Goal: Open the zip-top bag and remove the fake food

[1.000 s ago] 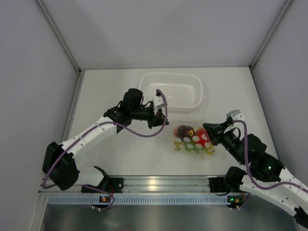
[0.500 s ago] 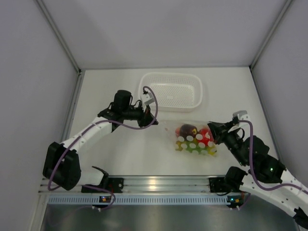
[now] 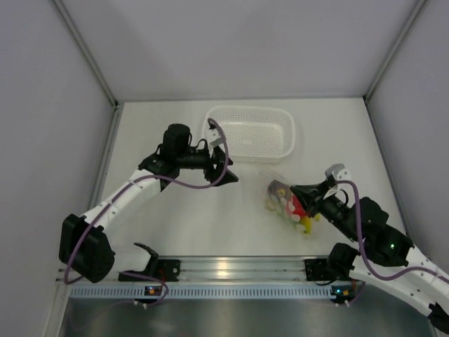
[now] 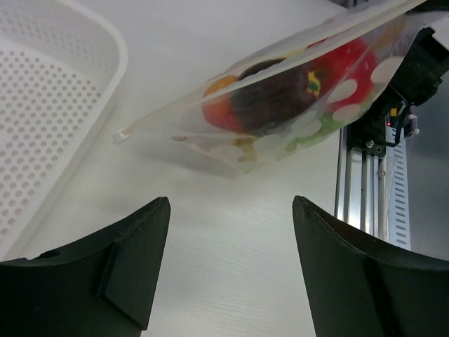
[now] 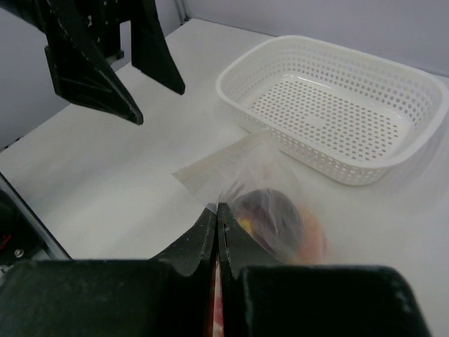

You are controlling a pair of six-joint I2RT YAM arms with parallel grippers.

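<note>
The left gripper (image 4: 231,203) has just let go. Its jaws, together a moment ago, now stand wide apart with nothing between them, just off the near-left corner of the white basket (image 3: 245,107) and clear of the zip-top bag (image 4: 280,98). The right gripper (image 5: 216,214) keeps its jaws clamped on one end of the bag, to the near right of the basket. The bag was already held above the worktop (image 3: 175,217) a second ago. Now it hangs tilted, its high end in the jaws and its free edge dipping toward the basket. The fake food (image 4: 270,95) is still inside, bunched low. I cannot tell whether the zip strip is parted. This looks like a shift from pulling the bag open to tipping it out, with nothing removed yet.
</note>
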